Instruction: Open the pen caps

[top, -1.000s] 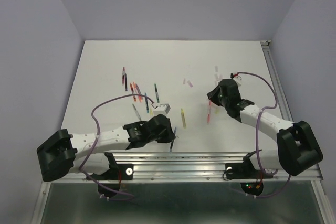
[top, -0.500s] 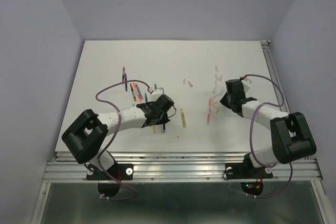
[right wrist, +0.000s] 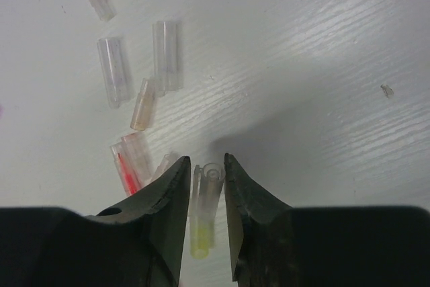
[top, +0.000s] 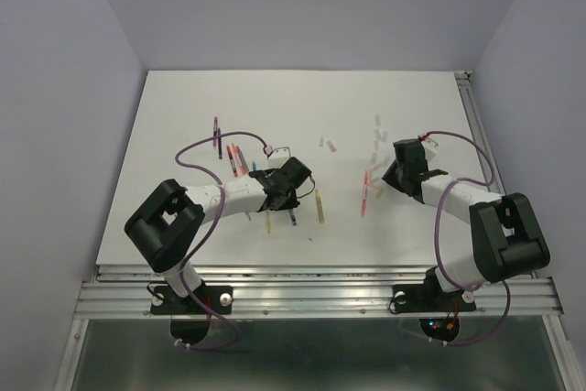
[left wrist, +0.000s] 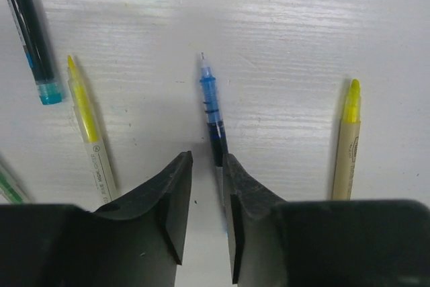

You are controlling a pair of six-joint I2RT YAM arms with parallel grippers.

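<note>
1. White table (top: pixel 183 116): loose pen caps (right wrist: pixel 166 55) cluster by your right gripper (right wrist: pixel 206 161). One clear cap (right wrist: pixel 207 189) sits between its near-closed jaws; pinched or free, I cannot tell.
2. Drop it there and lift straight.
3. Your left gripper (left wrist: pixel 207 158) stands slightly open over the uncapped blue pen (left wrist: pixel 209 92); seek a capped one.

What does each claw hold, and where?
Left claw: nothing, open around the blue pen. Right claw: cannot be told; the clear cap sits between its jaws.

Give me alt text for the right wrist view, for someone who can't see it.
The right end effector's black fingers frame a clear pen cap with a yellowish end; whether they grip it is unclear. More clear caps, one tinged red, lie scattered on the white table.
</note>
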